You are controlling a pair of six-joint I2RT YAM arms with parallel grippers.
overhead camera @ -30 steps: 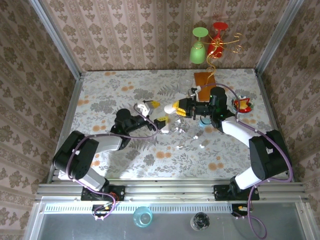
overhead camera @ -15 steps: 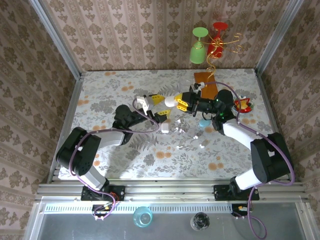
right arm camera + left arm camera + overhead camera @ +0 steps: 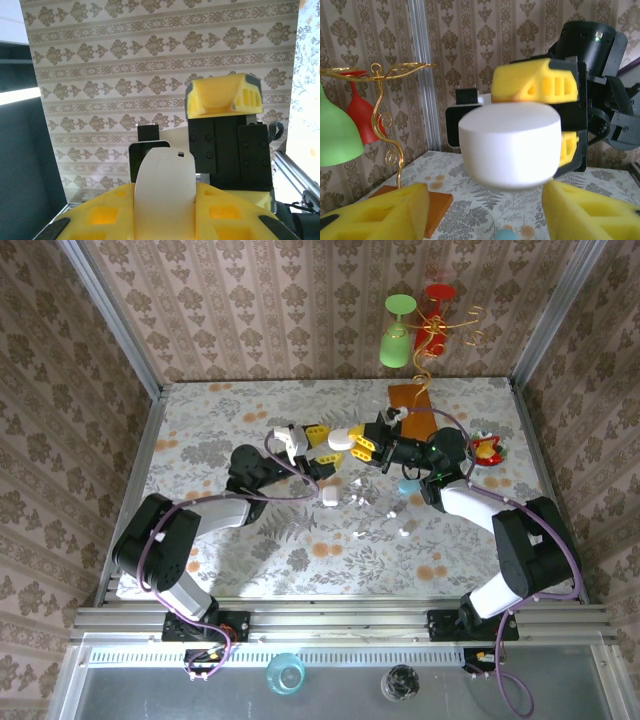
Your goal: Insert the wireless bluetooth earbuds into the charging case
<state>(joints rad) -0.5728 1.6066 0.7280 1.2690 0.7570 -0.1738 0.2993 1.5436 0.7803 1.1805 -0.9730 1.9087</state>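
Note:
My right gripper [image 3: 352,441] is shut on a white charging case [image 3: 339,438], held above the table's middle. In the right wrist view the case [image 3: 163,190] stands upright between my yellow pads [image 3: 102,212]. My left gripper [image 3: 323,450] faces it from the left, open, with its yellow fingers short of the case and not touching it. From the left wrist the case [image 3: 509,142] hangs just above and beyond my fingers [image 3: 380,215]. Tiny white earbuds [image 3: 357,535] [image 3: 405,531] lie on the table below. A teal case [image 3: 408,485] lies beside them.
A gold stand with a green glass [image 3: 396,343] and a red glass [image 3: 437,295] rises from an orange base [image 3: 407,398] at the back. A small bowl [image 3: 487,450] sits at the right. Another white piece [image 3: 329,495] lies under the grippers.
The right gripper carried the white case up. The left gripper rose to meet it, and its jaws have narrowed, short of the case.

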